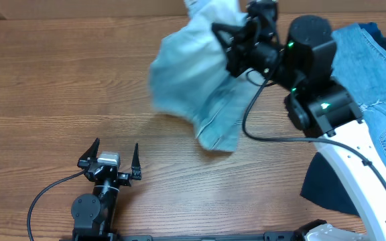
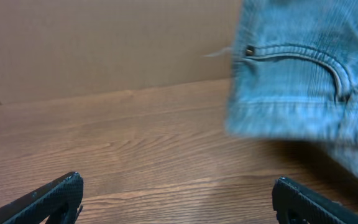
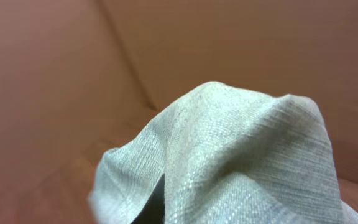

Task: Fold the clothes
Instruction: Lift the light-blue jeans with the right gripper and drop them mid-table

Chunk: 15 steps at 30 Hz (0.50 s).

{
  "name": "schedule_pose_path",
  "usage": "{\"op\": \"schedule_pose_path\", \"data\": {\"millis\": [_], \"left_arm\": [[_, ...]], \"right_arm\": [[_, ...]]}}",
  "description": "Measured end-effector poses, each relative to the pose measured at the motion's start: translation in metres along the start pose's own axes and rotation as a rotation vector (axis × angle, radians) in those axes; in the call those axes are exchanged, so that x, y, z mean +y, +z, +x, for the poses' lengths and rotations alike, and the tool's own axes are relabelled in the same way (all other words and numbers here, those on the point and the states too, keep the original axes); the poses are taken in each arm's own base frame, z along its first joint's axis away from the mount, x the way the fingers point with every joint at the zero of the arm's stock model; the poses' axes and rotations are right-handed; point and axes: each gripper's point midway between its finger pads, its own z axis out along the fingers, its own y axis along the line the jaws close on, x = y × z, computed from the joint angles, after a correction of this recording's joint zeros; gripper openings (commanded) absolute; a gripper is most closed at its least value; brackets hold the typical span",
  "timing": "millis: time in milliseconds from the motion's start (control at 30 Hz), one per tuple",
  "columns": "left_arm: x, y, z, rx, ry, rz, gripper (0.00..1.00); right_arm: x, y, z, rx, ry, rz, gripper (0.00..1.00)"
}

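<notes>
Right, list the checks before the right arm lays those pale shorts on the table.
1. Right gripper holding the pale shorts: ok, they hang lifted from it.
2. Where it grips them: cannot tell, cloth hides the fingertips in the right wrist view.
3. Shorts spread flat: not ok, bunched.
4. Left gripper open and free: ok.
5. Bare table left of the shorts: ok.
</notes>
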Motion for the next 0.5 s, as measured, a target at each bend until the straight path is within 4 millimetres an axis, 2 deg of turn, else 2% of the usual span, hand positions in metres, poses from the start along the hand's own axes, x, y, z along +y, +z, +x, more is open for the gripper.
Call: {"op": "schedule_pose_path", "data": {"millis": [100, 167, 267, 400, 500], "left_arm": [[0.000, 0.000, 0.000, 0.000, 0.000, 0.000, 1.00], [0.000, 0.000, 0.000, 0.000, 0.000, 0.000, 1.00], [0.000, 0.000, 0.000, 0.000, 0.000, 0.000, 1.00], [0.000, 0.000, 0.000, 0.000, 0.000, 0.000, 1.00], [0.000, 0.000, 0.000, 0.000, 0.000, 0.000, 1.00]], "right_arm": [[0.019, 0.005, -0.002, -0.013, -0.014, -0.044, 0.04], [0.012, 0.005, -0.001, -0.015, -0.005, 0.002, 0.04], [-0.016, 0.004, -0.003, -0.036, 0.016, 0.164, 0.04], [-0.064, -0.012, -0.011, -0.092, 0.008, 0.451, 0.04], [-0.082, -0.026, -0.013, -0.084, 0.003, 0.589, 0.04]]}}
